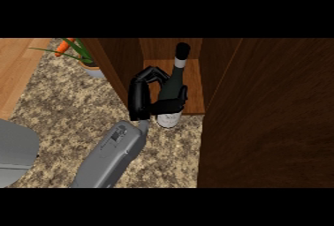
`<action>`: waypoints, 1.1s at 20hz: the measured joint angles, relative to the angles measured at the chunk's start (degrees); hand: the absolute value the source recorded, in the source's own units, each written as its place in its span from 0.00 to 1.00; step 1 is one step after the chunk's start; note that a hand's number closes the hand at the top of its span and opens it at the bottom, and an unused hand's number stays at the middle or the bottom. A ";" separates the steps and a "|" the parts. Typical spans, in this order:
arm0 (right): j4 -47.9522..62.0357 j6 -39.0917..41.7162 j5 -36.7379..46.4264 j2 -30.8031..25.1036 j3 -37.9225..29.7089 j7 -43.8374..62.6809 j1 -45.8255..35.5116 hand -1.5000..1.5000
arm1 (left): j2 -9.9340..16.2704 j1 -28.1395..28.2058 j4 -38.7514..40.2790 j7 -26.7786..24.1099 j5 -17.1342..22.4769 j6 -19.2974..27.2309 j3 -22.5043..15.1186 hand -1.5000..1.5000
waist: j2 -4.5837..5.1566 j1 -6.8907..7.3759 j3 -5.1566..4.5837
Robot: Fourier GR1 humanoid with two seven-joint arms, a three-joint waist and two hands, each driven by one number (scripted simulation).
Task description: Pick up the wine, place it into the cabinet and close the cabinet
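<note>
The wine bottle (177, 73) is dark green with a black cap and a white label at its base. It is tilted, its neck pointing into the open cabinet above the wooden shelf (194, 98); its base is still over the counter's edge of the shelf. My left hand (145, 95) is shut on the bottle's body, fingers curled round it from the left and hiding its middle. The cabinet's dark door (274, 114) stands open at the right. My right hand does not show; a grey object sits at the left edge.
The cabinet's left side wall (116, 66) stands close beside my left hand. A potted plant (91, 68) with an orange item stands at the back left on the speckled counter (65, 110). A light wooden surface (16, 66) borders the counter at the left.
</note>
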 measured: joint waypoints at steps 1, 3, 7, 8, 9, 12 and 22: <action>0.00 0.07 0.05 0.26 0.48 -0.37 0.45 0.00 | 0.28 -0.06 0.89 -0.36 0.11 -1.08 0.98 1.00 | -0.01 0.04 0.01; 0.08 0.43 -0.06 0.05 -0.56 -0.99 0.82 0.00 | 0.16 -0.01 1.81 -0.40 0.02 -2.20 1.95 1.00 | -0.02 0.11 0.01; 0.22 0.10 -0.14 0.54 0.07 -0.79 0.63 0.00 | 0.05 -2.12 4.55 0.70 0.12 -4.49 3.99 1.00 | -0.02 0.15 0.01; 0.12 0.17 -0.15 0.90 0.42 -1.24 1.37 0.00 | 0.17 -2.73 5.18 0.89 0.35 -5.10 4.92 1.00 | -0.03 0.10 0.01; -0.03 0.17 -0.19 0.76 0.37 -0.92 1.60 0.00 | 0.10 -3.59 5.73 1.38 0.54 -5.14 5.32 1.00 | -0.04 0.04 0.01; -0.08 0.35 -0.16 1.16 1.29 -1.32 2.39 0.00 | 0.15 -5.80 9.82 1.18 0.54 -7.07 7.57 1.00 | 0.01 -0.10 0.01; 0.20 1.00 -0.60 0.63 0.46 -1.06 1.84 0.00 | -0.07 -13.53 21.24 -2.21 1.83 -6.43 9.93 1.00 | 0.15 -0.61 0.00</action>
